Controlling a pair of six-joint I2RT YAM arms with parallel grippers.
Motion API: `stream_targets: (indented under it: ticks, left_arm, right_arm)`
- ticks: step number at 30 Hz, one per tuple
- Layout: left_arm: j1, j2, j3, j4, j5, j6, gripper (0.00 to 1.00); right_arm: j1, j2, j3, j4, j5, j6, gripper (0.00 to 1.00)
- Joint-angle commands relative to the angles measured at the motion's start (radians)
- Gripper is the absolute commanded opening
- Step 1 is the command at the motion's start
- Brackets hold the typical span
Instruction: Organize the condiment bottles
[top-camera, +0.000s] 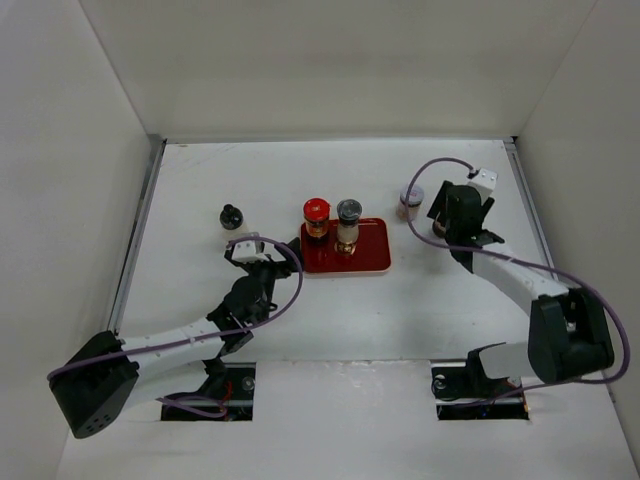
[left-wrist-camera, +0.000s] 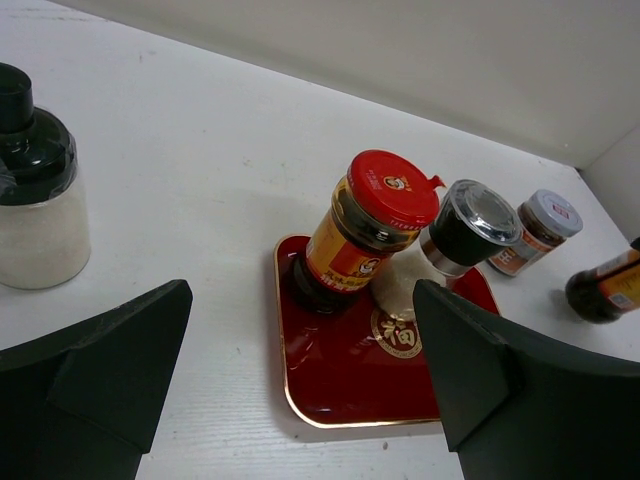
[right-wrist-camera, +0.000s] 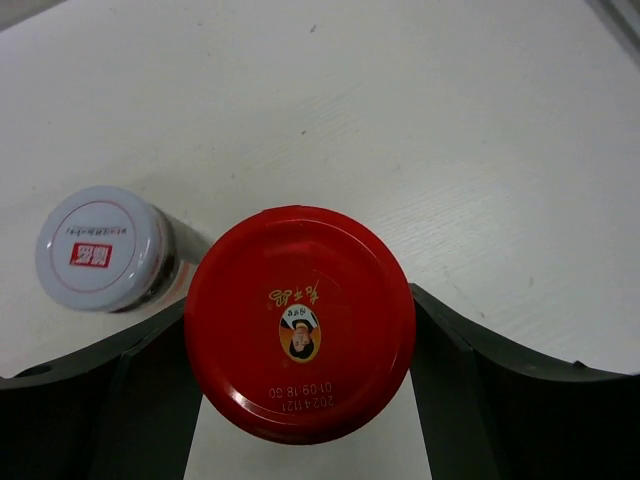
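We start with the table (top-camera: 400, 330), then the tray (top-camera: 372, 262). The tray lies just ahead and right of our left gripper (left-wrist-camera: 300, 300), and well to the left of our right gripper (right-wrist-camera: 298, 338).

The left gripper's fingers are spread wide with nothing between them. The right gripper is clamped on the held jar (right-wrist-camera: 300, 322), one finger on either side just under its red cap. We look squarely at that cap, so we judge the jar's long axis to be tilted, in line with the wrist. We cannot tell whether its base touches the table.

As we judge it, the coming move turns on where the tray's bare space is. It lies left of the right gripper and a little nearer the bases. Behind it, side by side on the tray, stand the red-cap jar (left-wrist-camera: 365, 235) and the grey-cap jar (left-wrist-camera: 468, 228).

The white-cap jar (right-wrist-camera: 105, 248) stands just beside the held jar on its left, between the right gripper and the tray, so a straight sideways carry could knock it. The black-cap jar (left-wrist-camera: 35, 190) stands off the tray, ahead and left of the left gripper. The left arm is the nearer one for it.

The held cap shows gold Chinese characters, a small portrait badge and a stamp that seems to read 2024 11 21. The white cap has a red label too small to read. The red-cap jar wears a yellow-orange label, and the tray bears a gold round emblem.
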Motion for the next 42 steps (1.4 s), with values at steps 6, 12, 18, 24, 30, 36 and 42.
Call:
stream_targets:
  ticks: [6, 12, 18, 24, 30, 36, 42]
  left_arm:
    - [0.000, -0.011, 0.027, 0.055, -0.007, -0.008, 0.95]
    - [0.005, -0.010, 0.024, 0.058, -0.007, -0.008, 0.95]
    - [0.008, -0.014, 0.023, 0.058, -0.007, -0.008, 0.95]
    - [0.005, 0.007, 0.030, 0.063, -0.007, -0.009, 0.95]
    - [-0.001, 0.021, 0.035, 0.066, -0.007, -0.009, 0.95]
    - [0.006, 0.024, 0.035, 0.067, -0.007, -0.011, 0.95]
    - [0.008, 0.020, 0.032, 0.067, -0.007, -0.009, 0.95]
  right_arm:
    - [0.230, -0.190, 0.034, 0.111, 0.072, -0.033, 0.60]
    - [0.373, -0.054, 0.146, 0.152, 0.058, -0.050, 0.61]
    - [0.397, 0.094, 0.227, 0.217, 0.045, -0.064, 0.61]
    - [0.414, 0.167, 0.244, 0.254, 0.040, -0.067, 0.61]
    - [0.420, 0.235, 0.243, 0.281, 0.051, -0.064, 0.67]
    - [0.428, 0.226, 0.232, 0.278, 0.106, -0.064, 0.88]
    - [0.381, 0.106, 0.172, 0.244, 0.111, -0.056, 1.00]
